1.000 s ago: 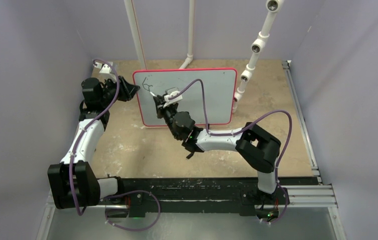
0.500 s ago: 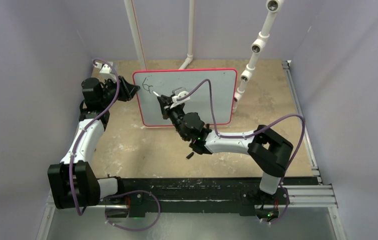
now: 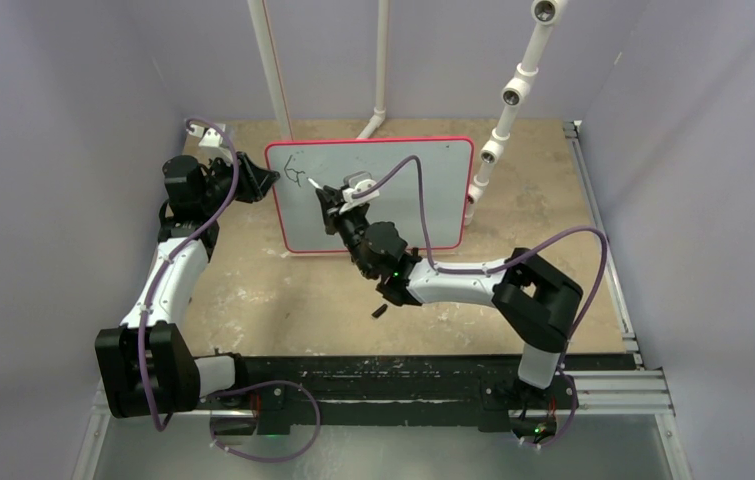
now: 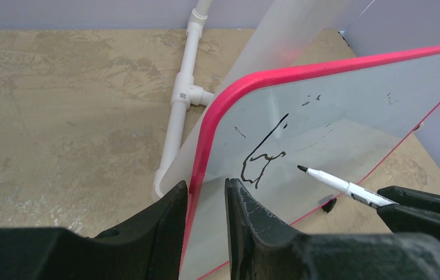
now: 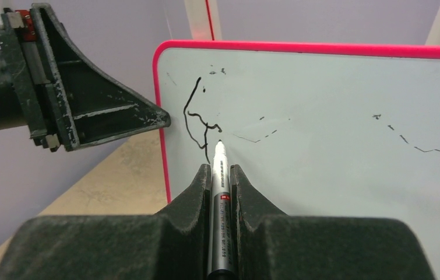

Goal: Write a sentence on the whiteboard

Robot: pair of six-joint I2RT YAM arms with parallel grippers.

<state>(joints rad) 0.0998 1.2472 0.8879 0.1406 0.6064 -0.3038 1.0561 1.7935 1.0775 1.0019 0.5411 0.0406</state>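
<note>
Right gripper (image 5: 221,174) clenched on marker (image 5: 218,156); left gripper (image 4: 206,195) pinches whiteboard (image 3: 433,190) rim at 9 o'clock. Sentence (image 5: 196,116) barely begun; best: light tip pressure, travel toward 3 o'clock.

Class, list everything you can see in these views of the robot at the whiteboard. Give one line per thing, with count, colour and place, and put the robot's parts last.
table: one, tan, under everything.
whiteboard: one, white with a red-pink rim, standing towards the back.
marker strokes: one scrawl, black, upper left of the board.
marker: one, white with a black tip, tip near the strokes.
pipes: three, white, behind the board.
small piece: one, black, on the table in front of the board.
cables: two, purple, along the arms.
left arm: black and white, jaws clamped on the board's left rim.
right arm: black and white, jaws shut on the marker.
</note>
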